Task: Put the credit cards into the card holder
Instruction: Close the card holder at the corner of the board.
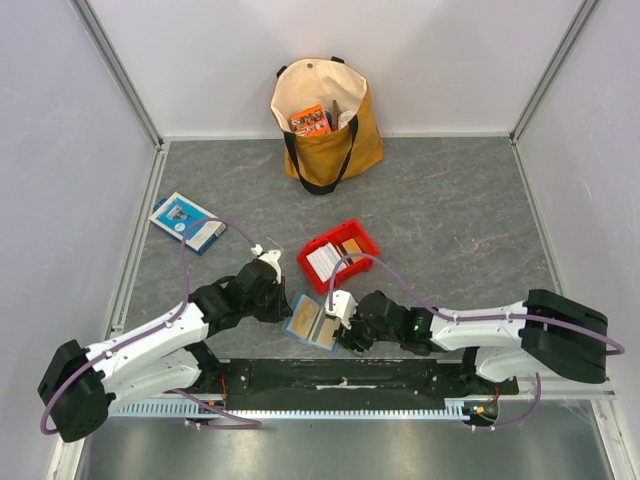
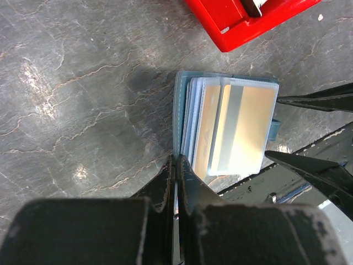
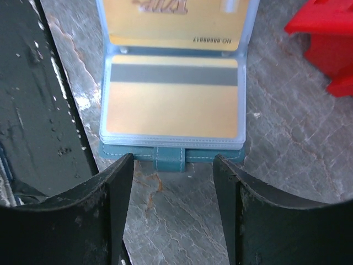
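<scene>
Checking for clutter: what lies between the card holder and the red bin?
Nothing: only a bare strip of table separates the card holder from the red bin, clearest in the left wrist view.

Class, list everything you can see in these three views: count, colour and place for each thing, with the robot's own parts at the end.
card holder: one, teal, lying open at the table's near edge, between the grippers
credit cards: at least two, tan-gold, in the holder's clear sleeves
red bin: one, red, just beyond the holder
loose cards: white and tan, inside the bin; number unclear
flat box: one, blue and white, far left
tote bag: one, tan with black handles, at the back wall
orange packet: one, inside the bag
table: one, grey, marbled
left gripper: black, shut, tips at the holder's edge
right gripper: black, open, facing the holder's tab
</scene>
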